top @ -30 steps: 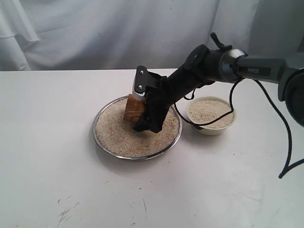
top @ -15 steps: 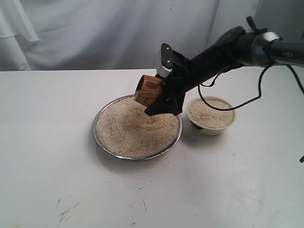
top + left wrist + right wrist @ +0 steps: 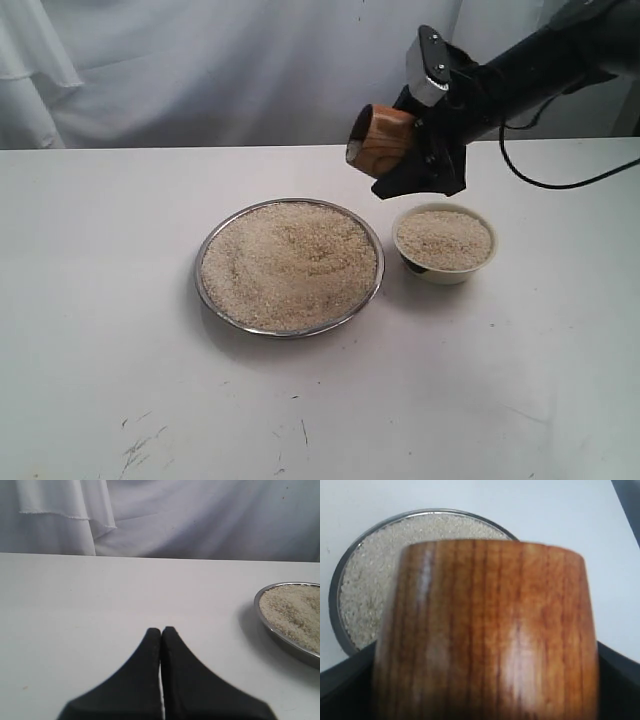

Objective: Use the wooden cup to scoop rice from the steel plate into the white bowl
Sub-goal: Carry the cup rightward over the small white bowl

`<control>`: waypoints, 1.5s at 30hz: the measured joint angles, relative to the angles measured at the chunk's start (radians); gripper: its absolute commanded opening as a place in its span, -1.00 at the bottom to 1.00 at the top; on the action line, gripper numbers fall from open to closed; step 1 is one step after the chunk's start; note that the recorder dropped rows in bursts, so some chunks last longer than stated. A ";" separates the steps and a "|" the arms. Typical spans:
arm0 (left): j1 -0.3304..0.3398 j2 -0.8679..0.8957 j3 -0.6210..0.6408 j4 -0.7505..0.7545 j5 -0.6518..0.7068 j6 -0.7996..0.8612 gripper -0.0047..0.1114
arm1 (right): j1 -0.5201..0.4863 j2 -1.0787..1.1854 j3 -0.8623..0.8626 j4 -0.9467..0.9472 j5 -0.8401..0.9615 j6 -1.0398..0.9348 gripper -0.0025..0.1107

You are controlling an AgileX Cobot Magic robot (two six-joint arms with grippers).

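My right gripper (image 3: 400, 150) is shut on the wooden cup (image 3: 377, 139), holding it in the air above the gap between the steel plate (image 3: 204, 296) and the white bowl (image 3: 445, 272). The cup lies tilted, its mouth facing left. Rice (image 3: 290, 260) fills the plate, and more rice (image 3: 444, 240) fills the bowl. In the right wrist view the cup (image 3: 490, 630) fills the picture, with the plate (image 3: 337, 625) behind it. My left gripper (image 3: 161, 630) is shut and empty, high over the table, with the plate's rim (image 3: 272, 630) off to one side.
A white tabletop (image 3: 120, 300) carries both dishes. A white cloth backdrop (image 3: 200, 70) hangs behind it. A black cable (image 3: 560, 180) trails from the right arm over the table's back right.
The right gripper has lifted the cup out of the rice on the plate and carried it up and to the right, towards the bowl.
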 measured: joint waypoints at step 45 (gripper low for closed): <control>0.000 0.000 0.000 0.000 0.000 0.000 -0.92 | -0.150 -0.118 0.233 -0.360 -0.209 0.149 -0.96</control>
